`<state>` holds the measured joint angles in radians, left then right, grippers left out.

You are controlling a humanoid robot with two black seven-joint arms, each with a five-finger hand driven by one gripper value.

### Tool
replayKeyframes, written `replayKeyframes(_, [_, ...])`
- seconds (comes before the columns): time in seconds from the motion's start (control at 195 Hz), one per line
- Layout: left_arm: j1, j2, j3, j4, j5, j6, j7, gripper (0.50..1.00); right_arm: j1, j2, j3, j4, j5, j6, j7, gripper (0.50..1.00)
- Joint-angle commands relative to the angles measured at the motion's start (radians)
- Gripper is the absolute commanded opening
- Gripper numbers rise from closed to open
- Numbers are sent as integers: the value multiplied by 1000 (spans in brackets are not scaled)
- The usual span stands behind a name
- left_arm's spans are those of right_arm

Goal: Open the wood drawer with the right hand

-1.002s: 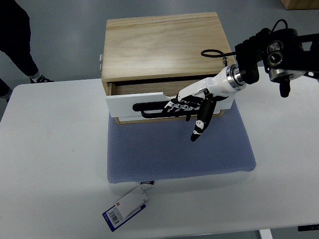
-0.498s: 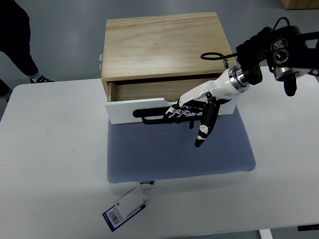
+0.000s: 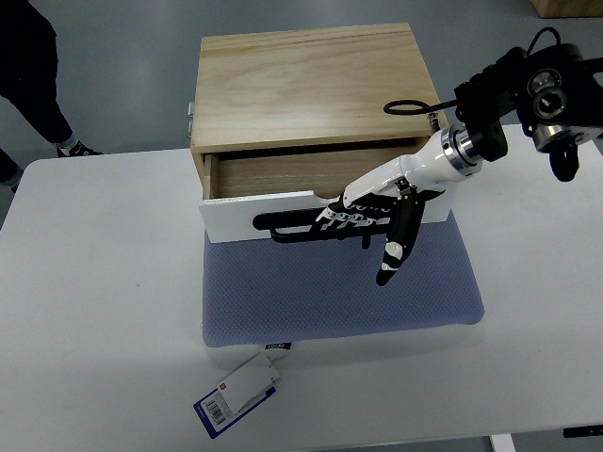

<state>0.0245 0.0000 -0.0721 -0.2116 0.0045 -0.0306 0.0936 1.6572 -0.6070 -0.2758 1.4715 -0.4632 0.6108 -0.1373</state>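
Observation:
A light wood box (image 3: 311, 85) stands on the white table at the back of a blue mat. Its drawer, with a white front (image 3: 236, 215) and a black bar handle (image 3: 292, 226), is pulled partly out, showing the wooden inside (image 3: 283, 174). My right hand (image 3: 363, 218) reaches in from the right edge, its black-and-white fingers (image 3: 344, 215) curled over the handle while the thumb (image 3: 393, 252) points down over the mat. The left hand is not in the picture.
The blue mat (image 3: 339, 292) lies under the box and reaches toward me. A tag with a barcode (image 3: 236, 394) lies at its front left corner. A person's dark leg and shoe (image 3: 42, 94) show on the floor at the back left.
My right hand has drawn the handle toward me, and the drawer has slid farther out of the box, showing more of its inside.

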Motion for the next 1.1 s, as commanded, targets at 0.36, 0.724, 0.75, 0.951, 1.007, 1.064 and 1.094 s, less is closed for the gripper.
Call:
replayKeyframes(0.36, [0,0,0,1,0,0,0,1000,-2,-8,3,-5,-8,0,4,944])
replayKeyframes(0.724, [0,0,2,-2,0,0,0,1000,1,-34,17,-10,-14,-17,4,944])
replayKeyframes(0.75, [0,0,2,-3,0,0,0,1000,3,-40,17,-11,-14,-20,4,944])
replayKeyframes(0.951, [0,0,2,-3,0,0,0,1000,4,-59,36,-11,-14,-23,4,944])
replayKeyframes(1.007, [0,0,2,-3,0,0,0,1000,10,-69,53,-11,-12,-22,4,944])
replayKeyframes(1.064, [0,0,2,-3,0,0,0,1000,18,-73,55,-11,-12,-20,4,944])
replayKeyframes(1.094, [0,0,2,-3,0,0,0,1000,41,-86,56,-11,-6,-13,4,944])
